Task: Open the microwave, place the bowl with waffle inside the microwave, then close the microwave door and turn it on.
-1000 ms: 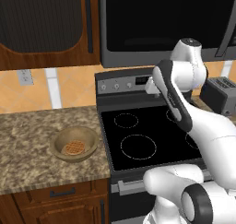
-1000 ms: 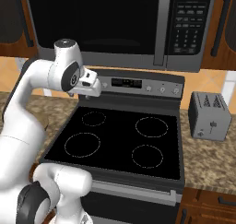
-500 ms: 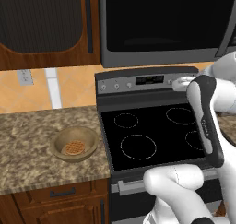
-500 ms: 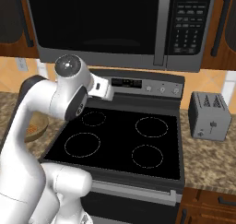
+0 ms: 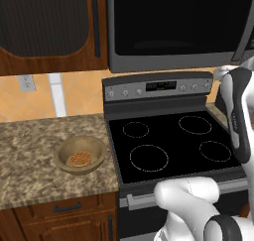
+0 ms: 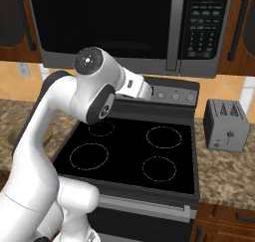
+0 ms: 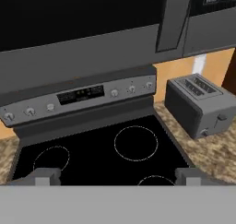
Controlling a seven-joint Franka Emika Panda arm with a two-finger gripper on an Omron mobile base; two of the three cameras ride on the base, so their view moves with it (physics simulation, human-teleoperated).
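arm: rose from the base, elbow bent high, forearm reaching forward and level | wrist: hand aimed forward and slightly down | gripper (image 7: 117,176): jaws stood wide apart, nothing between the fingertips (image 7: 46,174), touching nothing

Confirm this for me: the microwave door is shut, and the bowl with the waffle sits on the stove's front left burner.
Not quite. The microwave door is shut, but the bowl with the waffle sits on the granite counter left of the stove, not on a burner. The left base view shows it.
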